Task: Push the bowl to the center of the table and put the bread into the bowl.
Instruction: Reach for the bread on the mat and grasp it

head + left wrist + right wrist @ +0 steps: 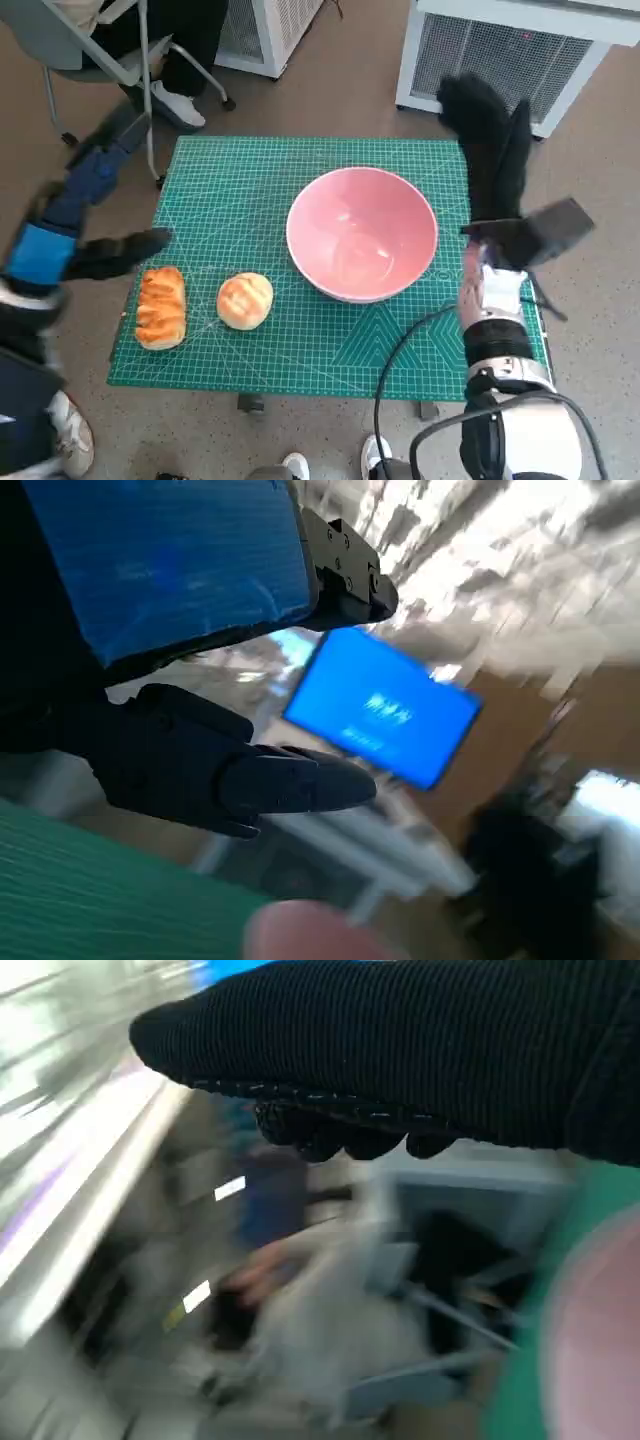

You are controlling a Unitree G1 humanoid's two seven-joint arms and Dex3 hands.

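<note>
Two breads near my left fingers: long loaf just below my thumb, round bun beside it toward the bowl. My left hand is off the mat's edge, fingers spread, holding nothing. Pink bowl sits mid-mat, just inside my right hand, which is raised past the far corner, fingers extended, empty.

1. The black left hand had blue tape across its back and small screws in a black bracket.
2. The right hand wore a black ribbed knitted glove.
3. The pale right forearm carried black bands and a black cable.
</note>
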